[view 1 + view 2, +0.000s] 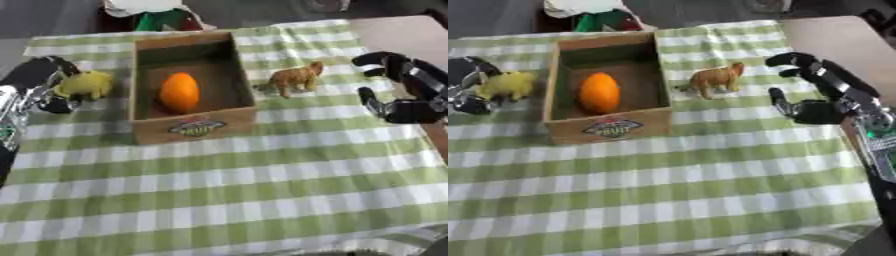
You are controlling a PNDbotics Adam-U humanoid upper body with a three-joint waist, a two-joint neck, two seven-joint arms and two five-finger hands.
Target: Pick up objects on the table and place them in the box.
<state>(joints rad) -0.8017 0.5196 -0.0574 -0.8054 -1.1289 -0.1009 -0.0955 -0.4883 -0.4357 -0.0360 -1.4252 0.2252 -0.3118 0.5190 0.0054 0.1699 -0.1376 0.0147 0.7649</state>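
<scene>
An open cardboard box (194, 126) stands on the checked cloth with an orange (179, 92) inside it. A yellow-green toy (86, 84) sits left of the box, and my left hand (42, 80) is curled round its left side. A brown animal figure (294, 78) stands upright just right of the box. My right hand (822, 95) hovers open to the right of that figure, fingers and thumb spread, apart from it.
The green and white checked cloth (227, 190) covers the table down to the front edge. Bare brown tabletop (842, 35) shows at the far right. A white and green object (157, 15) lies beyond the box at the back.
</scene>
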